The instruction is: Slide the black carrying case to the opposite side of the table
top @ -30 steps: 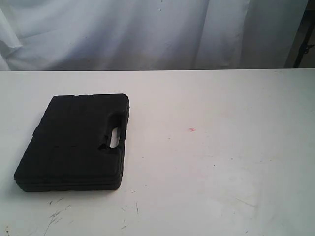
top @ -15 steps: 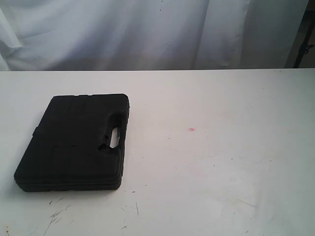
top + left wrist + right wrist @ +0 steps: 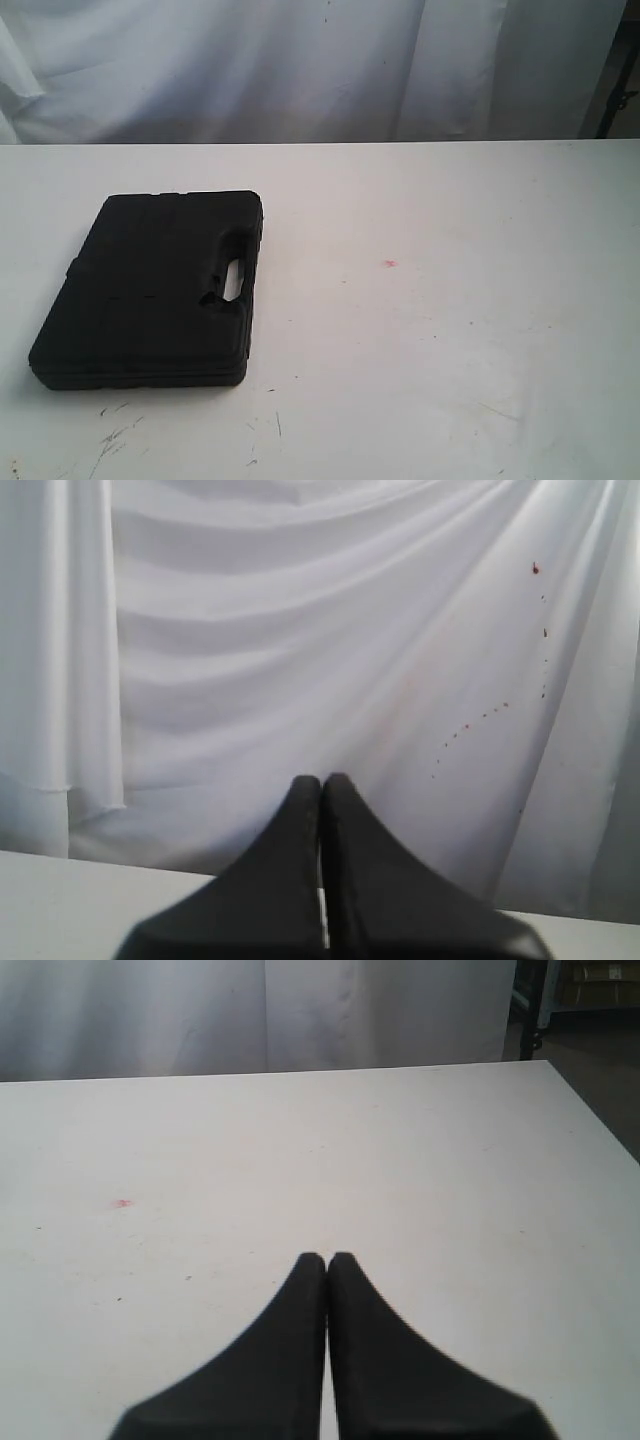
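Exterior view: black carrying case (image 3: 150, 290) lies flat on left half of the table (image 3: 450, 350), handle (image 3: 249, 268) facing right; left gripper (image 3: 321, 780) likely nearer; it and right gripper (image 3: 327, 1258) both pinched together, empty.

In the exterior view the surface (image 3: 450, 350) runs out of the picture at the left, right and near edges. The black carrying case (image 3: 150, 290) is so dark that its seams and latches cannot be made out, and its underside is hidden. The pink spot (image 3: 390, 263) is too small to identify. A dark stand (image 3: 617, 80) is cut by the right edge. In the wrist views the left fingers (image 3: 285, 880) and right fingers (image 3: 280, 1360) blur toward their bases, which the picture edge cuts off. Tiny dark specks (image 3: 535, 569) on the curtain (image 3: 300, 630) are too small to tell. A rack (image 3: 590, 980) is cropped and blurred.
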Robot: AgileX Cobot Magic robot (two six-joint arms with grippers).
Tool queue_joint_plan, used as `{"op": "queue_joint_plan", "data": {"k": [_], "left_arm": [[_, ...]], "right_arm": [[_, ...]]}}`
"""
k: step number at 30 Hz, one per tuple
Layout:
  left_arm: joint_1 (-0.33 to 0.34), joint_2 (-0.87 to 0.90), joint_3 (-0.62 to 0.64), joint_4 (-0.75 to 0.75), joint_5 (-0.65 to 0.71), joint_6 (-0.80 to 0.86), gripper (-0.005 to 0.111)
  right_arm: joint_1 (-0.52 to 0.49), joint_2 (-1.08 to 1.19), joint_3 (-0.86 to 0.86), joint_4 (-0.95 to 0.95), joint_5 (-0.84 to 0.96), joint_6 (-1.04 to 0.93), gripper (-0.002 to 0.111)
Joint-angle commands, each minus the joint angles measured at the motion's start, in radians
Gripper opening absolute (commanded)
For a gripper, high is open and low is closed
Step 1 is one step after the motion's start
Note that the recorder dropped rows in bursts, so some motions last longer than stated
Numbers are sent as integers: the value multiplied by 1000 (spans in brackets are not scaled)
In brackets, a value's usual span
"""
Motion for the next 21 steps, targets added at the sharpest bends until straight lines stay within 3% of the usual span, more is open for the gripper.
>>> {"op": "queue_joint_plan", "data": {"k": [1, 4, 10, 21], "left_arm": [[3, 172, -135, -4, 74, 0, 0], [3, 299, -214, -4, 138, 23, 0], [3, 534, -274, -4, 261, 248, 0], [3, 702, -274, -42, 254, 239, 0]], "right_arm": [[-6, -6, 4, 2, -3, 0, 0], [-6, -6, 4, 2, -3, 0, 0], [-6, -6, 4, 2, -3, 0, 0], [-6, -6, 4, 2, -3, 0, 0]]}}
